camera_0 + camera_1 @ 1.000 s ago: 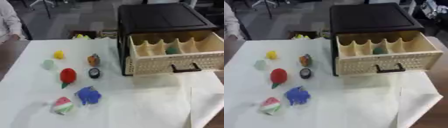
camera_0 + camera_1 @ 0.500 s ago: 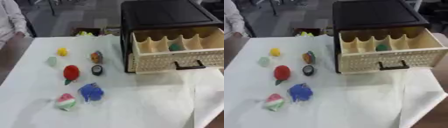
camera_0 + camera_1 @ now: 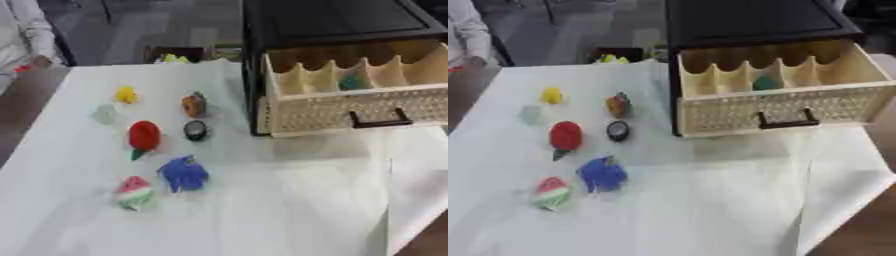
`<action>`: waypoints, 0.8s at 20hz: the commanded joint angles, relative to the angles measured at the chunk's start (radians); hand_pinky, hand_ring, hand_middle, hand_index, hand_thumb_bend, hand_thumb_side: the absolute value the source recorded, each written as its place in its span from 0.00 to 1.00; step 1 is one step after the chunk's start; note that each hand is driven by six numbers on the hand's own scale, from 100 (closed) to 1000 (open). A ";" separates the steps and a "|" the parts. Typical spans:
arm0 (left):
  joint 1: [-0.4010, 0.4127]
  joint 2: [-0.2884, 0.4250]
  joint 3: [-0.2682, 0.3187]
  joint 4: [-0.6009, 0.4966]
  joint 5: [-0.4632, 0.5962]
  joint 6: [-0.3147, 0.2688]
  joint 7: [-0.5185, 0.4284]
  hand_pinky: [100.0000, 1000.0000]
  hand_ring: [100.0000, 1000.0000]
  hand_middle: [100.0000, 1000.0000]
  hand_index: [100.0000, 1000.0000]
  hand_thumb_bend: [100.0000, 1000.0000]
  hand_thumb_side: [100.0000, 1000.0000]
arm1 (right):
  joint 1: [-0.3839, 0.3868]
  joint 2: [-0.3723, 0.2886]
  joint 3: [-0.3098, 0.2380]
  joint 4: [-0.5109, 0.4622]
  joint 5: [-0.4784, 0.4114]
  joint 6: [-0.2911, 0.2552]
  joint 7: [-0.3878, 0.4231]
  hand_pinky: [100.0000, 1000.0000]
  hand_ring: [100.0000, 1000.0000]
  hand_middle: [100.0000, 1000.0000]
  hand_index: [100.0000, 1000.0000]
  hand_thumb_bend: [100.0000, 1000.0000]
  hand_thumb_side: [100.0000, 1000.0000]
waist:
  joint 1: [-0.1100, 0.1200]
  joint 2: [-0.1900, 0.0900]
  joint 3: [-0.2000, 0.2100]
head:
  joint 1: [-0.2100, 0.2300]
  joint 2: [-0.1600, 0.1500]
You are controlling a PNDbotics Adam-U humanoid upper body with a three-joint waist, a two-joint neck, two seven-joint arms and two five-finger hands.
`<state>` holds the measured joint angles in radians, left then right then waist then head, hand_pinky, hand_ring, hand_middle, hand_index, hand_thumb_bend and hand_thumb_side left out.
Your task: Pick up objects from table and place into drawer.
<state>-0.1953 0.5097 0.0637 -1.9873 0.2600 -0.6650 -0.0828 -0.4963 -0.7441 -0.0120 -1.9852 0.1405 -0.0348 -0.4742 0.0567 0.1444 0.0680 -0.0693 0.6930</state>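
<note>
While the cream drawer stood pulled out of its black cabinet at the right of the white-covered tabletop, neither robot hand showed in either view, so their state could not be told. The drawer had a row of dividers and a dark handle on its perforated front; one teal object sat in a middle compartment. Seven small objects lay in a loose cluster on the left of the tabletop, well apart from the drawer: a yellow one farthest back, a pale green one just beside it, an orange-and-dark one nearer the cabinet, a small black round one in front of that, a red one with a green tip, a blue one, and a pink, white and green one nearest the camera. None touched another.
</note>
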 commanded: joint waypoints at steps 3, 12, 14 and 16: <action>-0.021 0.135 -0.010 -0.013 -0.123 -0.004 0.020 0.47 0.59 0.61 0.84 0.00 0.51 | -0.027 -0.004 -0.005 -0.015 0.020 -0.006 -0.014 0.27 0.53 0.57 0.85 0.33 0.93 | 0.002 -0.015 -0.001 | -0.003 0.005; -0.050 0.267 -0.059 -0.013 -0.329 -0.011 0.036 0.50 0.65 0.65 0.87 0.00 0.42 | -0.045 0.032 -0.008 -0.015 0.040 -0.004 -0.030 0.30 0.54 0.58 0.85 0.27 0.91 | 0.005 -0.018 -0.003 | 0.014 0.004; -0.064 0.301 -0.069 -0.013 -0.369 -0.025 0.031 0.51 0.66 0.66 0.88 0.00 0.40 | -0.044 0.033 -0.008 -0.015 0.043 -0.002 -0.029 0.30 0.54 0.58 0.85 0.28 0.91 | 0.005 -0.019 -0.003 | 0.016 0.001; -0.082 0.341 -0.082 -0.013 -0.412 -0.040 0.029 0.54 0.69 0.69 0.90 0.00 0.41 | -0.043 0.033 -0.009 -0.015 0.045 -0.001 -0.029 0.30 0.54 0.58 0.85 0.28 0.92 | 0.004 -0.020 -0.002 | 0.018 -0.001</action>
<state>-0.2644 0.7933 -0.0198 -1.9877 -0.1274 -0.6948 -0.0541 -0.5249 -0.6968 -0.0119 -1.9853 0.1767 -0.0379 -0.5009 0.0641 0.1377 0.0663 -0.0550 0.6935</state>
